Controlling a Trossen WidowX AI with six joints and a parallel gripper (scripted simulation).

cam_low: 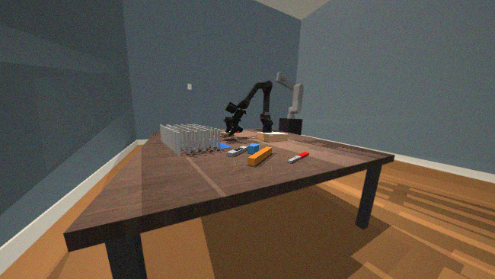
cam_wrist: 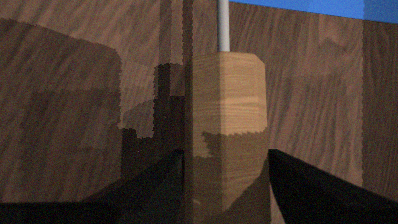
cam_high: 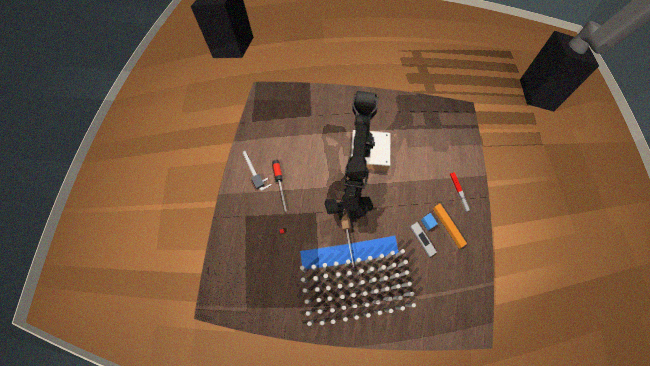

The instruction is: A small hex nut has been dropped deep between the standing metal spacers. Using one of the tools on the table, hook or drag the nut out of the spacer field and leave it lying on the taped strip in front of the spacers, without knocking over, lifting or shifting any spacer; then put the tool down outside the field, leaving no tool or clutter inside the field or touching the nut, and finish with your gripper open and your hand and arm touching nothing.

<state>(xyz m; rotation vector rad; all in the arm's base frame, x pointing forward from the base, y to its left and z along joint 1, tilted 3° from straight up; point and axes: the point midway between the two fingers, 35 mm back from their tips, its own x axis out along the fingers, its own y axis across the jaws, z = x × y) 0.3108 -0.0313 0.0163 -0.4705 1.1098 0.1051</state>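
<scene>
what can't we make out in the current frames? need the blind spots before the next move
- Hex nut: not discernible in any view; top view too coarse among the spacers.
- Far tip of the wooden-handled tool: lost at the front spacer row in top, cut off by the upper edge in wrist.
- Handle's rear end: cut off by wrist's lower edge.
- Pincer pads' contact faces: turned inward against the handle, wrist.
- Spacer feet deep in the field: hidden by nearer spacers, exterior.

On the table's right, a blue cube [cam_high: 429, 221] [cam_low: 253, 149] sits between a grey device [cam_high: 417, 231] [cam_low: 234, 152] and an orange bar [cam_high: 450, 226] [cam_low: 260, 156]; a red-and-pale stick [cam_high: 456, 182] [cam_low: 303, 155] lies farther right. A tiny red piece [cam_high: 283, 231] lies left. Beyond the table's far side stand a left black block [cam_high: 227, 30] and a right black block [cam_high: 555, 75] [cam_low: 290, 126].
</scene>
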